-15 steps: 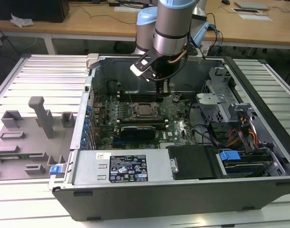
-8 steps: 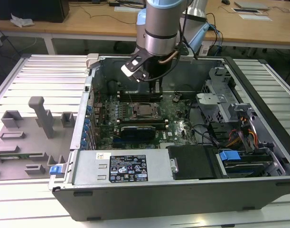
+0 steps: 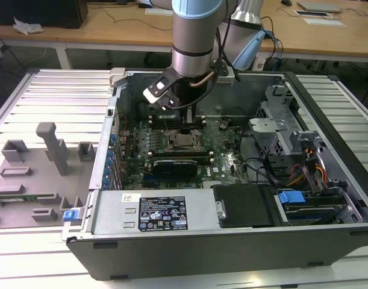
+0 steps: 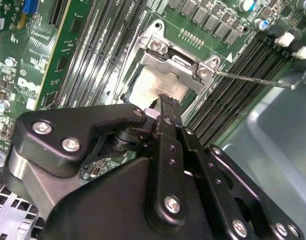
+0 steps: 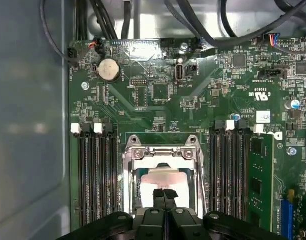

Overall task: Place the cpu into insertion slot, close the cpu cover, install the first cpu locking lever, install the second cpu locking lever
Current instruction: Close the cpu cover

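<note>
Cpu, a pale flat square metal chip (image 5: 160, 177), lies just under the black tool (image 5: 165, 192), whose tips are pressed together, empty. The thin silvery metal cpu cover (image 5: 163, 152) frames it. Push softly, straight down, I think.

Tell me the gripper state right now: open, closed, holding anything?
Gripper: closed, gripping nothing, right over the cpu.

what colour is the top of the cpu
Pale silvery beige; the cpu shows best in the first wrist view.
</note>
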Controlling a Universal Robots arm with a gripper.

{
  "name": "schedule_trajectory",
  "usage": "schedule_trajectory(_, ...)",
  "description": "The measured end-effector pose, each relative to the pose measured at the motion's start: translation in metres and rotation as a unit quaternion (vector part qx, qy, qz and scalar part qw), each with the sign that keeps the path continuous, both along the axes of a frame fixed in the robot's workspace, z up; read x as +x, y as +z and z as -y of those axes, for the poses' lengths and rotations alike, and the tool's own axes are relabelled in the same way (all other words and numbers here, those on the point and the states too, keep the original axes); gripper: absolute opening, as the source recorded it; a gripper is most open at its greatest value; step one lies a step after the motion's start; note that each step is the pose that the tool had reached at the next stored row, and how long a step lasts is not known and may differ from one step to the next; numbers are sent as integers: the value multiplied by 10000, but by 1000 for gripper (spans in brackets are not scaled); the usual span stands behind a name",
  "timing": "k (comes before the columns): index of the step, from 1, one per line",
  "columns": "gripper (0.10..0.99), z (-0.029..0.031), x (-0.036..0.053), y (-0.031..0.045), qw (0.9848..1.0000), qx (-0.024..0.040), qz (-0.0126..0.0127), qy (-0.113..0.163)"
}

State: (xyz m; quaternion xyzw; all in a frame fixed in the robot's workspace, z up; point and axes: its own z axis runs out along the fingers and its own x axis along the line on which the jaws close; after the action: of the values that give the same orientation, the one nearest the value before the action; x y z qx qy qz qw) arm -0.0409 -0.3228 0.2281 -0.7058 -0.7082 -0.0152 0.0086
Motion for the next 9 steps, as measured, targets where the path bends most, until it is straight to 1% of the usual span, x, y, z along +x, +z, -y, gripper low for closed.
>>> schedule_trajectory(1, 106, 0, 0, 0, 9999, 0, 0, 121)
schedule_trajectory(2, 106, 0, 0, 0, 9992, -2, 0, 402)
schedule_trajectory(4, 106, 0, 0, -1, 9972, -12, 0, 754)
schedule_trajectory(5, 106, 0, 0, -1, 9964, -16, 0, 849)
schedule_trajectory(6, 106, 0, 0, 0, 9949, -23, -1, 1009)
schedule_trajectory(9, 106, -1, 1, -1, 9919, -34, -1, 1272)
